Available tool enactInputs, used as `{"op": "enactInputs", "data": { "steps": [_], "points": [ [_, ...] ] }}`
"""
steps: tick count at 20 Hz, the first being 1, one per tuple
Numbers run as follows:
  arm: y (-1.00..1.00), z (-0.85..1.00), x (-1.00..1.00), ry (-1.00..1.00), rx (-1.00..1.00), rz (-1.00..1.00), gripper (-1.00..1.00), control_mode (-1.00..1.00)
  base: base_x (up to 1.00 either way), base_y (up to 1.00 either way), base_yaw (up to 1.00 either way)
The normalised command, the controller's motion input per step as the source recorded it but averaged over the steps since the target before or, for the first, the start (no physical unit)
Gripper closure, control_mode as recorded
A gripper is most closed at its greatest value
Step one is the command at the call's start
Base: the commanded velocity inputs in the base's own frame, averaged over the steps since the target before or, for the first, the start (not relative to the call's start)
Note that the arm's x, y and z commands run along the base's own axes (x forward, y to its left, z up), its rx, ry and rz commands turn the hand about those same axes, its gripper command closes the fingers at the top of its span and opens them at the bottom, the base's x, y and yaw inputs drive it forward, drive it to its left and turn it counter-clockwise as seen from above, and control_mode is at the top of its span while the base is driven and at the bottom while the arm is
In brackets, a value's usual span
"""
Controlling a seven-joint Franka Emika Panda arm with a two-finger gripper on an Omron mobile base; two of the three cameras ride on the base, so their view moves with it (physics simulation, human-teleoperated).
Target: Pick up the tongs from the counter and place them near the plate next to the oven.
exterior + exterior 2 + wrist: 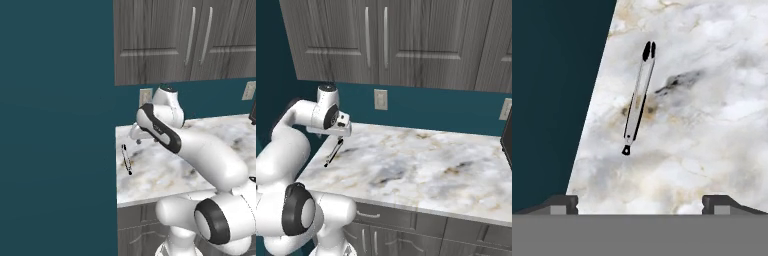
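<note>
The tongs [639, 97] lie flat on the counter [712, 125], slim and silver-grey with black tips, close to its left edge. They also show on the marble top as the tongs [126, 159] and the tongs [334, 151]. My gripper [640, 202] hovers above the counter just short of them, open, its two fingertips wide apart with nothing between them. From the base, the gripper [138, 140] hangs behind the tongs' far end, and the gripper [341, 136] sits just over that end. The plate is out of view.
The counter [165, 175] ends on the left at a drop beside a teal wall. Dark grey upper cabinets [381, 40] hang above. A wall outlet [380, 99] sits behind the arm. A dark object [507, 137] stands at the counter's far right.
</note>
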Motion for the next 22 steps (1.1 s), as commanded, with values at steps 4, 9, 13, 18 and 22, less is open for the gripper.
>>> {"op": "enactInputs", "data": {
  "steps": [4,9,13,18,22],
  "points": [
    [0.21,-0.49,0.09,0.0,0.0,0.0,-1.0,-1.0,0.0,0.0,0.0],
    [0.03,-0.49,0.0,0.0,0.0,0.0,-1.0,-1.0,0.0,0.0,0.0],
    [0.07,-0.37,0.03,0.0,0.0,0.0,-1.0,-1.0,0.0,0.0,0.0],
    [0.18,-0.38,0.1,0.0,0.0,0.0,-1.0,-1.0,0.0,0.0,0.0],
    [0.14,-0.37,0.17,0.0,0.0,0.0,-1.0,-1.0,0.0,0.0,0.0]
  ]
}}
